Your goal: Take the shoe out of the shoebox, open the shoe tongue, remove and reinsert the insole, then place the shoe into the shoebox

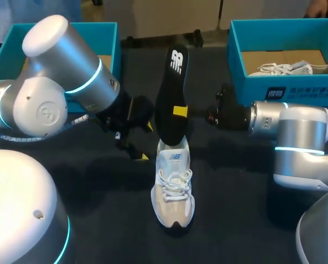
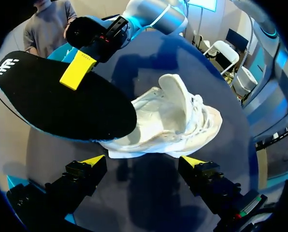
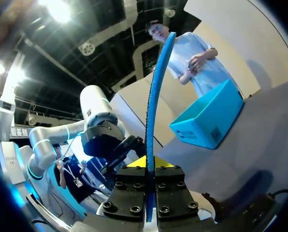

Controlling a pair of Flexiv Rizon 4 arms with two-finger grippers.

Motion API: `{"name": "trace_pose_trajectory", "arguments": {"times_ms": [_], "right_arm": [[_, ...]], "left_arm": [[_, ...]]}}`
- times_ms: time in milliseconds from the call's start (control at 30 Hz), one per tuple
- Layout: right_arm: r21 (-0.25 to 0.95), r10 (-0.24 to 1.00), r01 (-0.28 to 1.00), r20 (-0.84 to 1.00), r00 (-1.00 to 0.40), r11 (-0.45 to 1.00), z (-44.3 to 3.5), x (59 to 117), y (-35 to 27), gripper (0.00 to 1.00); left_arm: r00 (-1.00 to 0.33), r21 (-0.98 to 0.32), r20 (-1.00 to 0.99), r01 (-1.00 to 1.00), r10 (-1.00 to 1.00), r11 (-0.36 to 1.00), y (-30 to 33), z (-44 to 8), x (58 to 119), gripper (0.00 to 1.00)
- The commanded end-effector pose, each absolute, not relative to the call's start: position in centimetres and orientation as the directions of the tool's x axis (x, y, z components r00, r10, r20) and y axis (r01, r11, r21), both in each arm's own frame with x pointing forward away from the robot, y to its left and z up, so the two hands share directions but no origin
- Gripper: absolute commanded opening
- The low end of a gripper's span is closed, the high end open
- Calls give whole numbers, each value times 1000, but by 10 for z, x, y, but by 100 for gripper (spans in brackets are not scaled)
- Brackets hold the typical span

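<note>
Your right gripper (image 1: 180,111) is clamping the black insole (image 1: 172,88) from both sides. In the right wrist view its fingers are pressing flat against the insole's blue edge (image 3: 156,96). The insole is standing nearly upright over the table (image 1: 235,181), and its lower end is meeting the heel opening of the white shoe (image 1: 173,190). You cannot tell from these views whether that end is sitting inside the shoe. The shoe is resting on its sole mid-table, outside both boxes, with its tongue (image 2: 175,96) folded up and back. Your left gripper (image 1: 146,142) is hanging just beside the shoe's heel with its fingers spread wide and gripping nothing. In the left wrist view the shoe is lying ahead of the yellow tips. The left shoebox (image 1: 106,33) and the right shoebox (image 1: 235,60) are sitting at the far corners, and the right one is holding a second shoe (image 1: 296,69).
</note>
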State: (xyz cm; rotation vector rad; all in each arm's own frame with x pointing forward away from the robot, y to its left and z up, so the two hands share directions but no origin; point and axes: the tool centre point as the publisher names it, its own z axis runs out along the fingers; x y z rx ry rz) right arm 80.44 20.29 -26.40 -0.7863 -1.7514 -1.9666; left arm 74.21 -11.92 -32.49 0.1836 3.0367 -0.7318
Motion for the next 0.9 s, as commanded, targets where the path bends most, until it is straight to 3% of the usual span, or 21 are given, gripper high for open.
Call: {"name": "trace_pose_trajectory", "arguments": {"times_ms": [33, 900], "right_arm": [[768, 75, 625, 638, -767, -142, -265, 804, 205, 0], [806, 44, 576, 586, -809, -136, -274, 804, 211, 0]], "left_arm": [[-993, -450, -37, 118, 113, 885, -122, -327, 744, 100], [-991, -445, -5, 125, 137, 887, -123, -341, 749, 100]]}}
